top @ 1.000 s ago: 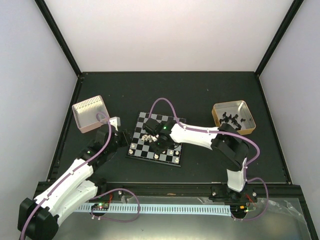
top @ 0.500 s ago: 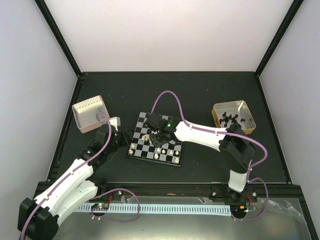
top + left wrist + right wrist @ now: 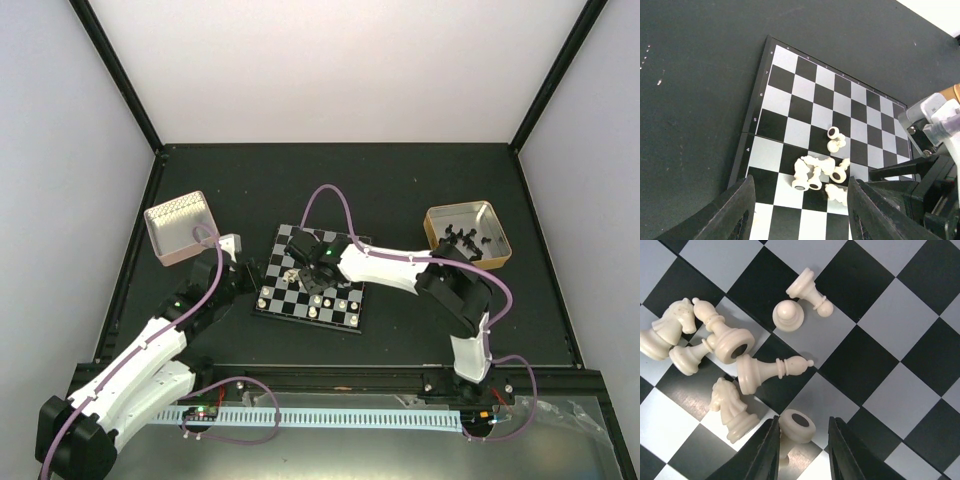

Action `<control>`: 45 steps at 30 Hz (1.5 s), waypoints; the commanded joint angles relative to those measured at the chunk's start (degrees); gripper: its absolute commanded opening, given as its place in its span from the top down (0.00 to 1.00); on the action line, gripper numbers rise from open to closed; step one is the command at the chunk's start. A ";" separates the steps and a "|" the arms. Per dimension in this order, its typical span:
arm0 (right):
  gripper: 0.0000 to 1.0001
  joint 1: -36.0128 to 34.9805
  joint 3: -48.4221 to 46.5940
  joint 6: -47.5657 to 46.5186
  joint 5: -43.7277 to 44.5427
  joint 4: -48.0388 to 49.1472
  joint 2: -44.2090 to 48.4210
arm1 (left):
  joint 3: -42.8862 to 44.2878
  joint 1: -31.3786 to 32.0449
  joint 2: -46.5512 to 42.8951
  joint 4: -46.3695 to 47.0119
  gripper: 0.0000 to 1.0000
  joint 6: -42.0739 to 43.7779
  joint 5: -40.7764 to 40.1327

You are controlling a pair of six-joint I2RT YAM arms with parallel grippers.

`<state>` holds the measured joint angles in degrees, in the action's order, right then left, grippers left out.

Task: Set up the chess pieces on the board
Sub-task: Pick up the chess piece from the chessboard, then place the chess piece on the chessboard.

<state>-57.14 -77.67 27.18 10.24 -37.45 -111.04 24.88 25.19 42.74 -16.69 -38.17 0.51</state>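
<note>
The board point(image 3: 345, 318) lies at the table's middle, and also shows in the left wrist view point(image 3: 790, 85). A heap of cream-white chess pieces point(image 3: 820, 167) lies tipped over on it, and a few stand along its near rows point(image 3: 340, 304). My right gripper point(image 3: 802, 452) is open and low over the heap. A tipped piece point(image 3: 796, 426) lies between its fingers, against the left finger point(image 3: 762, 452). A fallen bishop point(image 3: 770, 371), two knights point(image 3: 729, 410) and pawns point(image 3: 788, 316) lie close by. My left gripper point(image 3: 800, 215) is open and empty at the board's left edge.
A pinkish tin point(image 3: 180, 226) stands at the back left. A tan tin point(image 3: 467, 233) holding black pieces stands at the right. The right gripper's body point(image 3: 935, 150) crowds the right side of the left wrist view. The right arm's cable point(image 3: 330, 195) loops above the board.
My right arm has shifted slightly over the heap and its cable loop has moved. The left arm has not moved.
</note>
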 commanded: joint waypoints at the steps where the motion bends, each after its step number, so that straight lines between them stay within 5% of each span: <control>1: 0.72 0.28 -1.68 0.25 1.70 2.06 -2.25 | 0.87 -0.45 -0.20 -0.56 0.48 -0.47 1.24; 7: 0.73 0.79 -1.69 0.77 0.55 3.31 -3.72 | 0.95 -0.47 -0.29 -1.04 0.48 -0.43 1.43; 13: 0.89 2.17 1.33 2.39 -0.20 6.22 -1.80 | 1.03 -0.42 -0.10 -0.14 0.46 0.78 4.51; 19: 0.93 5.05 6.20 6.29 -4.08 14.28 4.27 | 0.74 -0.40 1.99 5.96 0.45 1.79 11.16; 28: 0.93 13.48 13.99 22.13 -23.20 28.30 14.98 | -1.99 1.99 4.81 18.45 0.41 3.22 17.17; 36: 0.93 15.47 20.40 47.15 -43.82 51.42 15.52 | -2.04 12.53 6.09 25.98 0.34 9.77 7.92; 45: 0.93 15.32 23.69 55.29 -47.48 58.52 16.59 | -2.43 13.76 7.12 28.08 0.38 5.77 0.83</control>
<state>-41.95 -55.11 77.69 -33.54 15.75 -95.72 22.24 38.72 49.21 7.68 -31.42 5.08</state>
